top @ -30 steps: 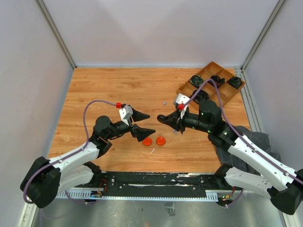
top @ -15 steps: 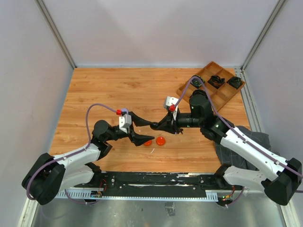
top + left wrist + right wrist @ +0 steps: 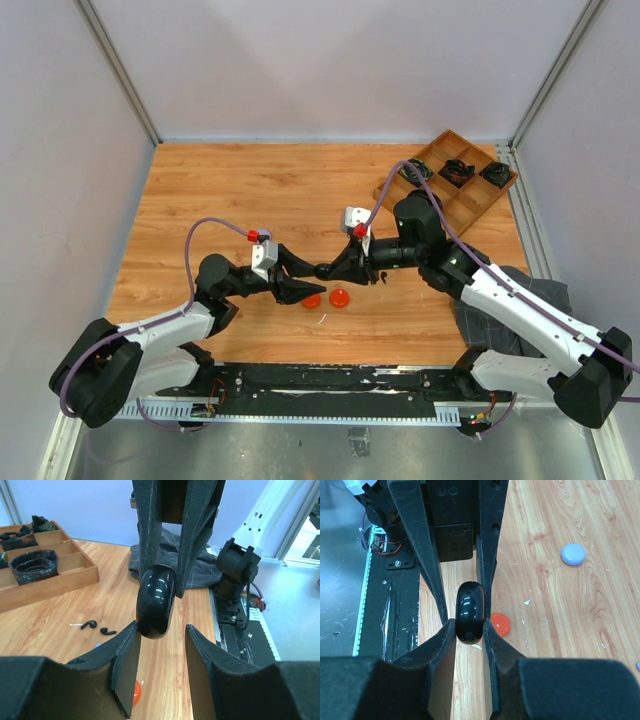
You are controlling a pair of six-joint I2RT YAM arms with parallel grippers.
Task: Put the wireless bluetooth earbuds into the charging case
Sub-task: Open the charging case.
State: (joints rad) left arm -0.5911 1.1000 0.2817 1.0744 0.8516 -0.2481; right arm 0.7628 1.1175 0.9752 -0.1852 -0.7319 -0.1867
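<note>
The right claw [image 3: 469, 624] pinches a glossy black pebble-shaped charging case [image 3: 470, 612] edge-on between its matte black wedge fingers, clear of the bench. The left claw [image 3: 161, 627] meets it tip to tip, its flat pads spread to either side of the case; one pad seems to touch it, the other stands apart. Two tiny black comma-shaped earbuds [image 3: 89, 625] lie side by side on the wood-grain laminate bench [image 3: 40, 625], near a compartmented wooden tray [image 3: 60, 582] of rolled-up dark cloths [image 3: 32, 565]. A flat round orange disc [image 3: 500, 625] lies below the claws, a lilac disc [image 3: 573, 554] farther off, and a crumpled dark grey cloth [image 3: 200, 572] drapes the bench edge
</note>
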